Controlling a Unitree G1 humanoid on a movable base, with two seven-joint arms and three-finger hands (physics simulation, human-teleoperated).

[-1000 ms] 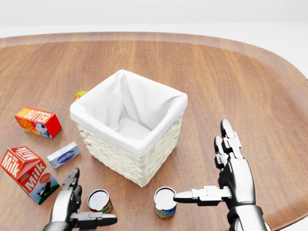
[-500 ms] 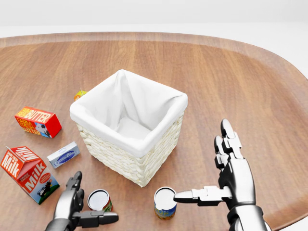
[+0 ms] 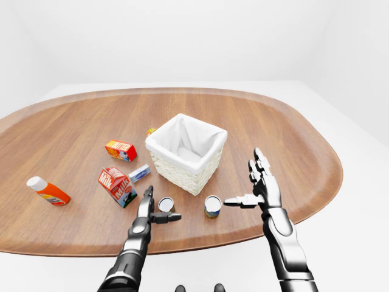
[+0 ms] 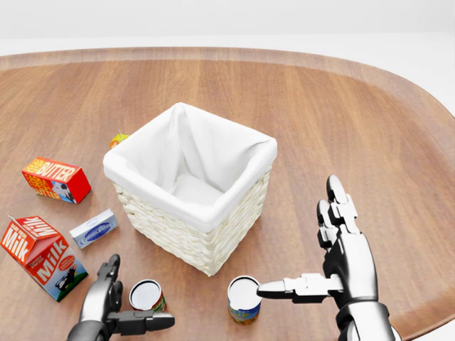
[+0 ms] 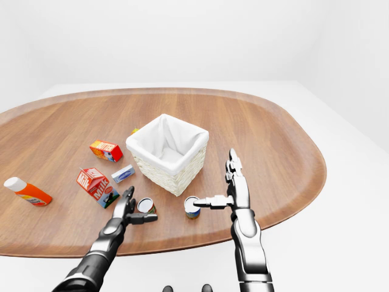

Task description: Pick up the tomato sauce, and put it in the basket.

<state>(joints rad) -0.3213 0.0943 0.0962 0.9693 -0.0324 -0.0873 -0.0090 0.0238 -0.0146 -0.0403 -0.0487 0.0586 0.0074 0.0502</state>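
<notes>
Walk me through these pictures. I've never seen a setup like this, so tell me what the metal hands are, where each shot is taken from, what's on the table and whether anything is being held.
These are simulator renders, all from cameras on a humanoid robot's head looking out over its own arms. The head view is close; the two eye views are wider.

The left robot hand and right robot hand each have a thumb and four fingers. Both are open and hold nothing.

On the wooden table stands a wicker basket with a white lining. Below it in the head view are two cans: one by the left hand, one by the right hand's thumb. At the left lie a milk carton, a butter box, a small pale box and, in the eye views, an orange bottle.
</notes>
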